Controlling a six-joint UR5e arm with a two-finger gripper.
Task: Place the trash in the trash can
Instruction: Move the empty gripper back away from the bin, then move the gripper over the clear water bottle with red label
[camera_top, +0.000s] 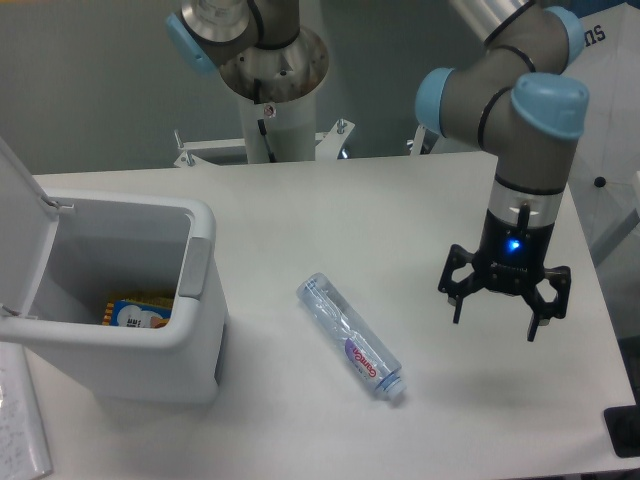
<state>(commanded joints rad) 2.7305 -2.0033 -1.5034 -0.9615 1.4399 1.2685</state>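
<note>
I see the gripper (503, 318) hanging with jaws spread and empty; the bottle (350, 337) lies well apart toward the trash can (196, 300); its long axis runs diagonally across the worktop (400, 200).

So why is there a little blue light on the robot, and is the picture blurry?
In the fixed camera view, the blue light glows on the wrist just above the open gripper; nothing looks smeared, the bottle is sharp, and soft shadows lie beside the trash can.

1 fixed view — high, angled down at table (300, 210).
</note>
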